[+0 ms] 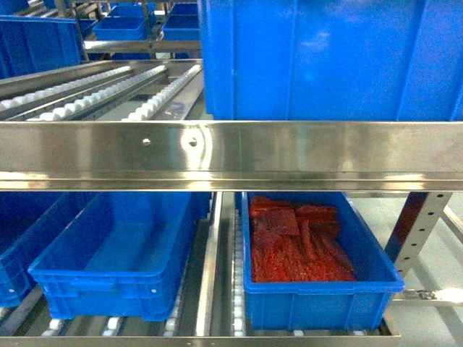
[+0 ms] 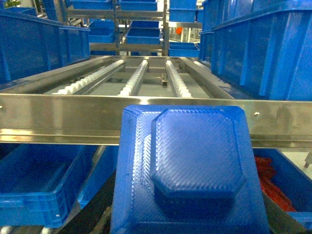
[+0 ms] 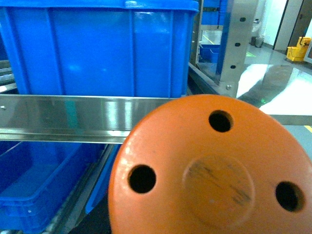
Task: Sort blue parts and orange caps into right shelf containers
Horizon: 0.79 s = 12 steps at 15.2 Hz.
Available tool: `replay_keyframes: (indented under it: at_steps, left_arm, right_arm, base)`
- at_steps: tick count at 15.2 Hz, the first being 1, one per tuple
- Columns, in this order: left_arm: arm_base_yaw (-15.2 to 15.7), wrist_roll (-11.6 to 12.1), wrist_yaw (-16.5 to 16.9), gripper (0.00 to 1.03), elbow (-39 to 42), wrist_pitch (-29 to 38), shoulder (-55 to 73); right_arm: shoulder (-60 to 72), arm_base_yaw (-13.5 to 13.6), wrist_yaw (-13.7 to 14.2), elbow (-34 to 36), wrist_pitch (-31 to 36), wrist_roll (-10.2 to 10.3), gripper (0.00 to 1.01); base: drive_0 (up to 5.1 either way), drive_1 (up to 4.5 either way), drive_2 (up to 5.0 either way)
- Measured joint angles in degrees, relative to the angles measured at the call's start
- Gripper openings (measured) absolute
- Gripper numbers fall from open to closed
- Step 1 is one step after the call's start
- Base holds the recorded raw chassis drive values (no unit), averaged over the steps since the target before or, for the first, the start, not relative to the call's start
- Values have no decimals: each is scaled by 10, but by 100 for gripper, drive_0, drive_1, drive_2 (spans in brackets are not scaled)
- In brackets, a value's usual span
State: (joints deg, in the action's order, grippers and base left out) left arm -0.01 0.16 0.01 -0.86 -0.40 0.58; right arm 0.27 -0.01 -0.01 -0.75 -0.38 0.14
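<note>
Steel roller racking fills the head view, with a broad polished steel rail (image 1: 231,152) running across the middle and more blue bins on racks further back. Above the rail on the right stands a large blue crate (image 1: 325,58) with ribbed walls. Below the rail sit three more crates side by side on the lower rollers: the middle crate (image 1: 119,289) shows only its bare blue floor, while the right crate (image 1: 318,296) holds a heap of red-orange pieces (image 1: 296,242). White roller tracks (image 1: 159,90) slope away on the upper left level.

Neither gripper appears in the head view.

From the left wrist camera, a blue part (image 2: 190,170) — square, with a raised octagonal middle and a fine textured surface — fills the lower centre of the frame, very close to the lens and in front of the rail. The left gripper is most likely closed on it.

From the right wrist camera, an orange cap (image 3: 209,170) — round, with three holes and a scuffed central disc — covers the lower right of the frame, again close to the lens, in front of the rail and the upper crate. The right gripper is most likely closed on the cap.
</note>
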Motion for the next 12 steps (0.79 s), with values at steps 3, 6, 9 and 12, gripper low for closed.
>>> replay_keyframes:
  at_steps: [3,6,9,12]
  left_arm:
    - [0,0,0,43,0,0,0]
    - [0,0,0,43,0,0,0]
    - [0,0,0,43,0,0,0]
    - [0,0,0,43,0,0,0]
  right_arm:
    - [0,0,0,0,0,0,44]
    - [0,0,0,0,1,0,44]
    - [0,0,0,0,0,0,44]
    - [0,0,0,0,0,0,44]
  base:
    - [-460,370,164]
    - [-460,370,164]
    - [-460,370,164]
    - [-496,249,249]
